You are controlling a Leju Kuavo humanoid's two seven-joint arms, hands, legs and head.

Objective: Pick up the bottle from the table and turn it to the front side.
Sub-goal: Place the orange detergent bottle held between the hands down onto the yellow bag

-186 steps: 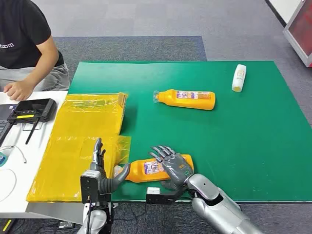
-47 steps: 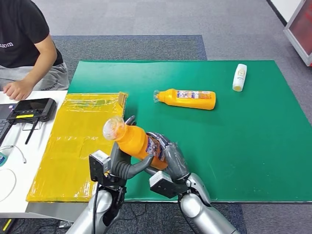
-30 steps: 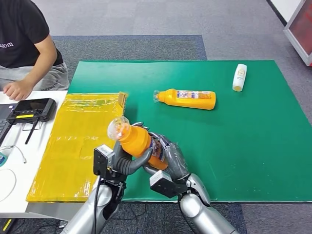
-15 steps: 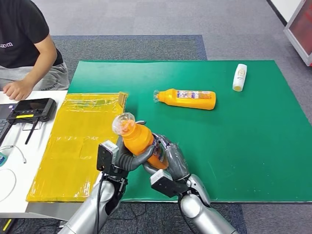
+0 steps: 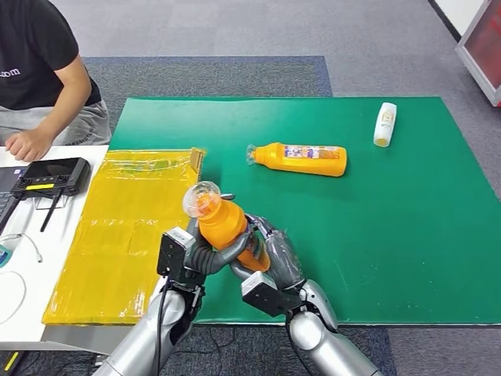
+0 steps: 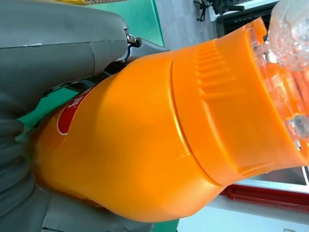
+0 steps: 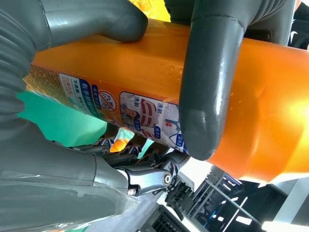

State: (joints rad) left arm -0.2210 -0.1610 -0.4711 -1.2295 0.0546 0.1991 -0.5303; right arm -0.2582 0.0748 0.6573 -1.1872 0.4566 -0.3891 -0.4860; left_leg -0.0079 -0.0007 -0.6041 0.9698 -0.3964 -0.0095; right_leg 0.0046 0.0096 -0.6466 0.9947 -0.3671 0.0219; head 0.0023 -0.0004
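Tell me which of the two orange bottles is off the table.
The near orange bottle, gripped by both the left hand and right hand, cap tilted upward. The other orange bottle lies flat on the green mat.

Both the left hand and right hand grip the orange bottle, raised off the green bench, cap tilted upward.

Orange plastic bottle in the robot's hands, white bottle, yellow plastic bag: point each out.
orange plastic bottle [image 5: 223,222], head view, upper body.
white bottle [image 5: 384,124], head view, middle.
yellow plastic bag [image 5: 127,215], head view, centre.
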